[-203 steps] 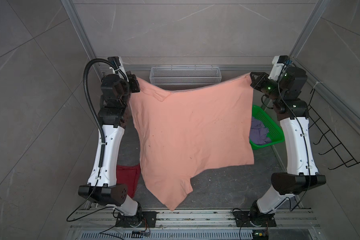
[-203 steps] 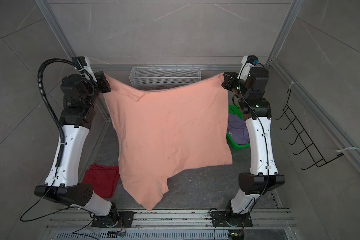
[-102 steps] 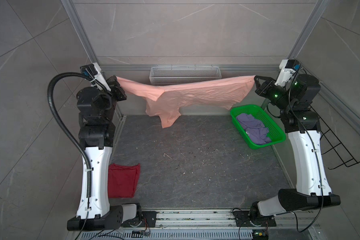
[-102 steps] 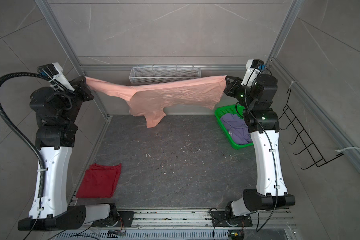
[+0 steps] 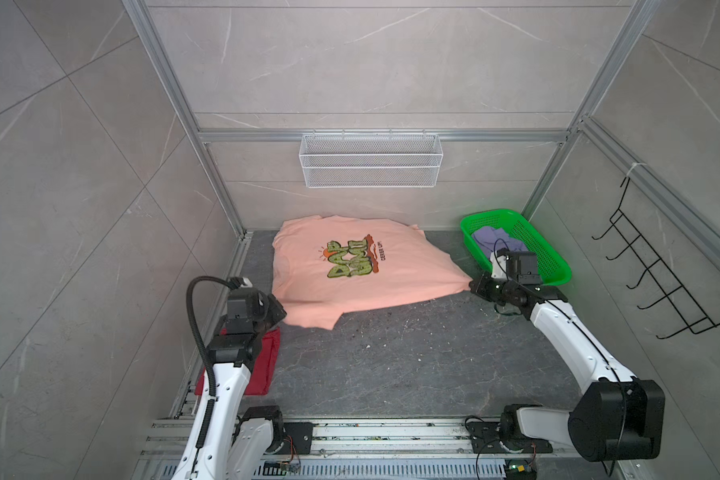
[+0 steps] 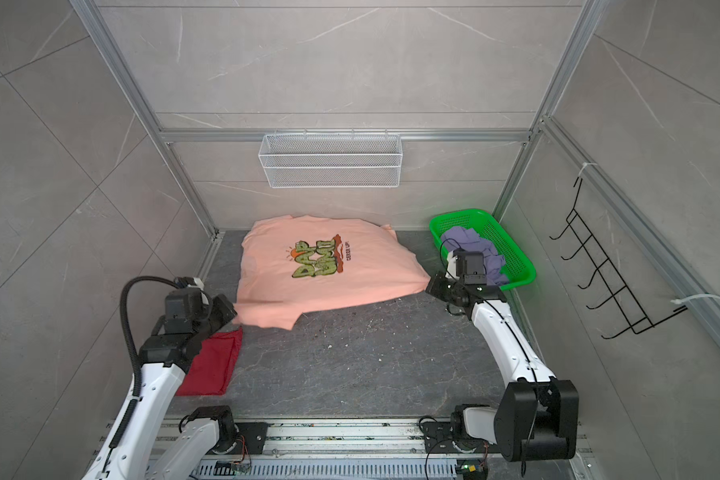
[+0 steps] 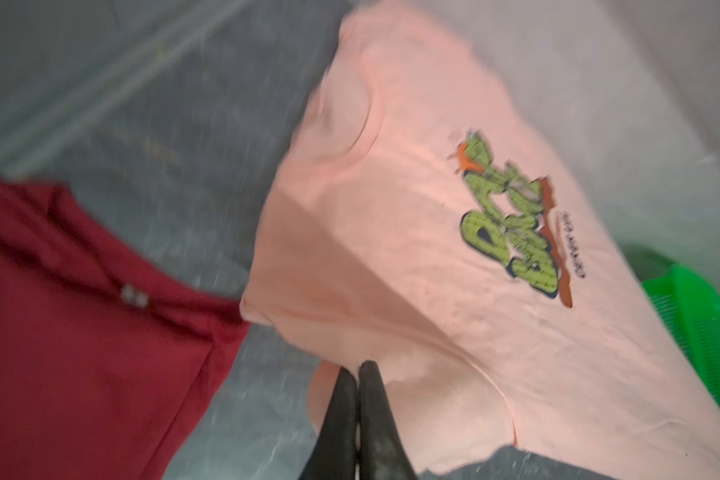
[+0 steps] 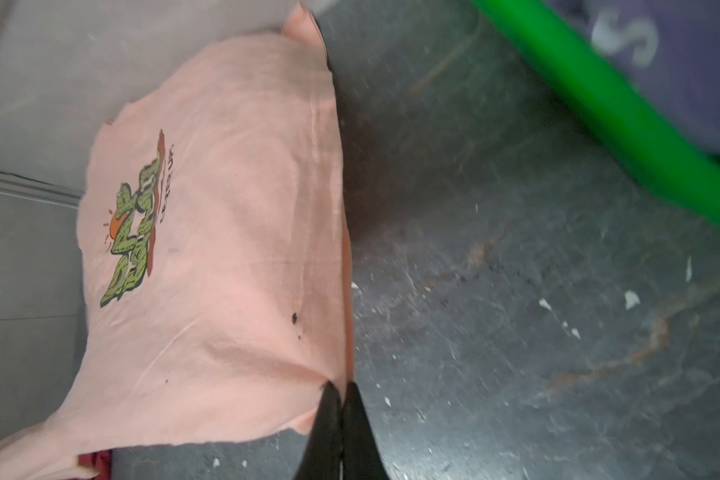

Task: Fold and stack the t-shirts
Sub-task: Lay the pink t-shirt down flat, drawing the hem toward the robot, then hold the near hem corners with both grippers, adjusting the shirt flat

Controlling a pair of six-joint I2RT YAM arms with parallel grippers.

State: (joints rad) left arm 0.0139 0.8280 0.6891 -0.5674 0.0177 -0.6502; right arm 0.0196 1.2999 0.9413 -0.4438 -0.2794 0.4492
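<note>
The tabletop reads as a clock dial, with six o'clock at the arm bases. Nearest, at eight o'clock, a dark red t-shirt (image 6: pixel 213 361) lies flat in a rough rectangle on the dark, stone-patterned table (image 5: pixel 391 361), partly under the left arm.

Just beyond it, the left gripper (image 7: pixel 360 368) is pinched fully together on a near corner of the peach t-shirt (image 5: pixel 362 257), close to a sleeve. At three o'clock the right gripper (image 8: pixel 341 386) is likewise clamped tight on the shirt's other near corner (a hem corner, judging by the stitch line).

The peach shirt spreads print-up from the centre towards twelve o'clock, slightly billowed, with its near corners raised at the jaws. It looks light, thin and limp, so it will likely sag and crease wherever it is unsupported. Corners and seams, held two at once, seem the soundest grips.

At two o'clock a green perforated plastic basket (image 5: pixel 512 214) holds a crumpled lavender t-shirt (image 5: pixel 491 239). Farthest, a white wire-mesh shelf (image 5: pixel 371 160) hangs on the tiled wall.
</note>
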